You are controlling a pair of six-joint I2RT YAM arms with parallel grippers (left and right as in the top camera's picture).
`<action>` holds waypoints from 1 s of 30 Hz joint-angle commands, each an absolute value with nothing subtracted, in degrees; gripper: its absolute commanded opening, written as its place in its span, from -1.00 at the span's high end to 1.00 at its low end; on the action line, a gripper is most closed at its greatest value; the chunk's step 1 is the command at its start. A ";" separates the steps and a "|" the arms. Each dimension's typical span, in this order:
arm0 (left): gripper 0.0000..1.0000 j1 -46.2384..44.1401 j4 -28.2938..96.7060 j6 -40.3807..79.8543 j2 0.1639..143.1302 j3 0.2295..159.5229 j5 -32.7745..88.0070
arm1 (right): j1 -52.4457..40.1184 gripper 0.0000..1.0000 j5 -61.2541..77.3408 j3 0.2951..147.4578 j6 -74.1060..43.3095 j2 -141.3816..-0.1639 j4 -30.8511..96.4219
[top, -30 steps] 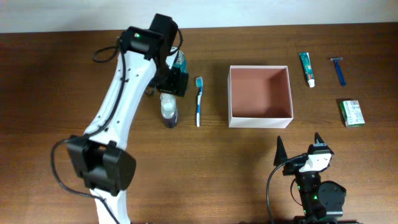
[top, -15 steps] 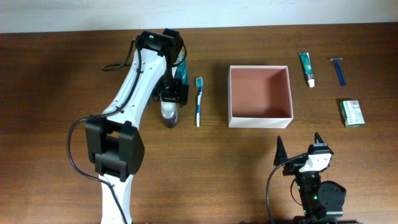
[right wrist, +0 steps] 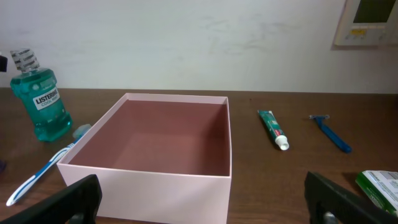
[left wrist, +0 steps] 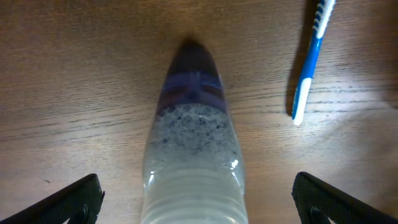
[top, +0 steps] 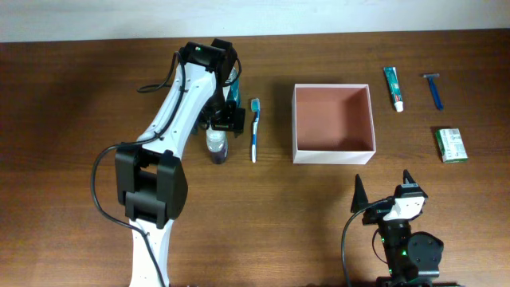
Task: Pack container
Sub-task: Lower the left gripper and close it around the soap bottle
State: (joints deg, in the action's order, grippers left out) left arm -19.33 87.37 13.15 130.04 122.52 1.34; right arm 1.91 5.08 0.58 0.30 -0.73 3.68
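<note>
The container (top: 296, 119) is a square white-walled box with a reddish-pink inside, open and holding nothing, at the table's middle right; it also shows in the right wrist view (right wrist: 155, 180). A clear bottle with a whitish cap (top: 216, 144) and a purple lower part stands on the table left of it. My left gripper (top: 222, 122) is open right over it; in the left wrist view the bottle (left wrist: 194, 143) stands between the wide-apart fingers, untouched. A blue toothbrush (top: 255, 129) lies between bottle and container. My right gripper (top: 382, 194) is open and holds nothing, near the front edge.
A green mouthwash bottle (right wrist: 42, 99) stands behind the left gripper. A toothpaste tube (top: 394, 88), a blue razor (top: 434, 90) and a small green box (top: 452, 144) lie right of the container.
The left arm moved mostly downward, bringing its open gripper from near the mouthwash down over the clear bottle. The right arm has not moved.
</note>
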 commanded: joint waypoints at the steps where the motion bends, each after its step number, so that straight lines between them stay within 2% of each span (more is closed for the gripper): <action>1: -0.99 -19.07 87.02 13.65 130.41 123.04 2.61 | 1.45 -0.98 5.41 0.32 0.64 -0.36 3.92; 4: -0.97 -19.07 87.02 13.65 130.41 123.04 2.61 | 1.45 -0.98 5.41 0.32 0.64 -0.36 3.92; 7: -0.79 -19.07 87.13 13.65 130.41 123.04 2.61 | 1.45 -0.98 5.41 0.32 0.64 -0.36 3.92; 12: -0.79 -19.07 88.14 13.65 130.39 123.04 2.61 | 1.45 -0.97 5.41 0.32 0.64 -0.36 3.92; 19: -0.39 -19.07 89.84 13.63 130.39 123.04 2.55 | 1.45 -0.98 5.41 0.32 0.64 -0.36 3.92; 30: -0.18 -19.07 90.54 13.21 130.39 123.04 1.72 | 1.45 -0.97 5.41 0.32 0.64 -0.36 3.92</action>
State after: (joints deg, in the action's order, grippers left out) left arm -19.33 90.45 13.30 130.04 122.52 1.93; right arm 1.91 5.08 0.58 0.30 -0.73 3.68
